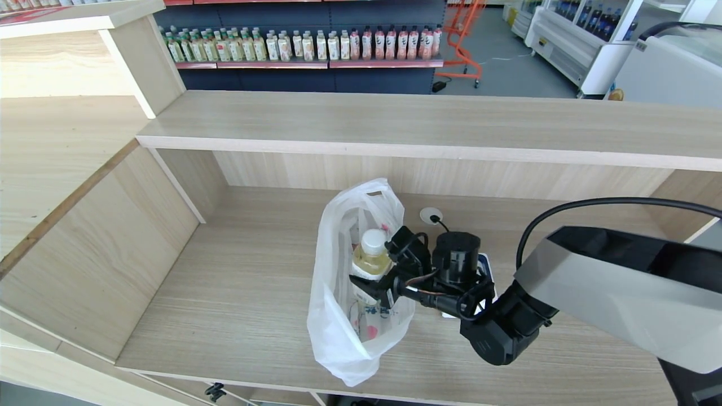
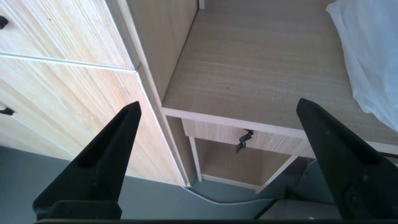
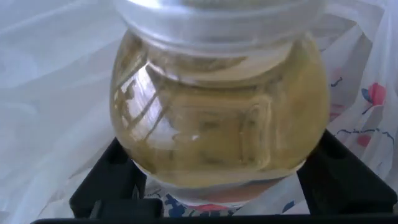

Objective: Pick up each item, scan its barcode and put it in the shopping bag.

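A white plastic shopping bag [image 1: 338, 316] stands open on the wooden counter. Inside its mouth sits a bottle of yellowish drink [image 1: 371, 260] with a white cap, upright. My right gripper [image 1: 377, 286] is opening around the bottle's body, just below the shoulder, at the bag's opening. In the right wrist view the bottle [image 3: 217, 112] sits between the black fingers [image 3: 109, 183], with the bag's film [image 3: 56, 81] behind it. My left gripper [image 2: 217, 162] hangs open with nothing in it, off the counter's front left corner, above the floor.
A white barcode scanner [image 1: 457, 256] stands right of the bag, its cable running to a grommet [image 1: 431, 215]. The counter recess has wooden walls at the left and back. A raised ledge [image 1: 428, 124] runs behind. A drawer with a key [image 2: 244, 139] sits under the front edge.
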You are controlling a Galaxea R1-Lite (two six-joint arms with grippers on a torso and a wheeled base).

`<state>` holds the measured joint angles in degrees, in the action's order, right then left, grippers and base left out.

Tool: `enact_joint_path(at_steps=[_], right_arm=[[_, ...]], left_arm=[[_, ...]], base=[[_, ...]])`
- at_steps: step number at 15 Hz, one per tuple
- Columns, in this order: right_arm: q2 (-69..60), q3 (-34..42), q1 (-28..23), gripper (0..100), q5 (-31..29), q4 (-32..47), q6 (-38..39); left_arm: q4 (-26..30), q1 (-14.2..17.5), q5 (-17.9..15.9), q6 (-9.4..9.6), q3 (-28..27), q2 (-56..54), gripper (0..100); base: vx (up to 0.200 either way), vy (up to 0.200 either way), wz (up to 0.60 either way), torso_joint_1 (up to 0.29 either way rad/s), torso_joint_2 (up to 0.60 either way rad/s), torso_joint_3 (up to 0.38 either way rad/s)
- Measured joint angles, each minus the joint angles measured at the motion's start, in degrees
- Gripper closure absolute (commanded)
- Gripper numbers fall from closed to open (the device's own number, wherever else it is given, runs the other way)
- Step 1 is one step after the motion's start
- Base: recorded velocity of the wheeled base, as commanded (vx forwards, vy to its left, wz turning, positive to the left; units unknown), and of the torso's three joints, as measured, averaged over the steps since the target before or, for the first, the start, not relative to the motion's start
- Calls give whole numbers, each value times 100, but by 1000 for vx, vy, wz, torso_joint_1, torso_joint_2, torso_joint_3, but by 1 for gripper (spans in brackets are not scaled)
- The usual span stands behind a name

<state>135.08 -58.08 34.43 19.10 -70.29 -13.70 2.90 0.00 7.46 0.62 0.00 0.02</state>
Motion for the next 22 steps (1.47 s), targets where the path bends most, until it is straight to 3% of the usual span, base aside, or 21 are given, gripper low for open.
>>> enact_joint_path(at_steps=[4,10,15,17,22], right_arm=[[-315,308,-23,0,-2,263,667],[-2177,863,-293,0,35,1391,2703],[-4531,2103,-496,0,16,2554,2929],[-5292,2387,-850,0,7,3316,2946],[-6044,2600,-1858,0,29,3764,2954]], left_arm=[[-1,0,-2,0,0,0,0],[-1,0,-2,0,0,0,0],[0,0,-2,0,0,0,0],[-1,0,-2,0,0,0,0],[-1,0,-2,-2,0,0,0]], base=[[0,0,0,0,0,0],[0,0,0,0,0,0],[0,0,0,0,0,0],[0,0,0,0,0,0],[0,0,0,0,0,0]])
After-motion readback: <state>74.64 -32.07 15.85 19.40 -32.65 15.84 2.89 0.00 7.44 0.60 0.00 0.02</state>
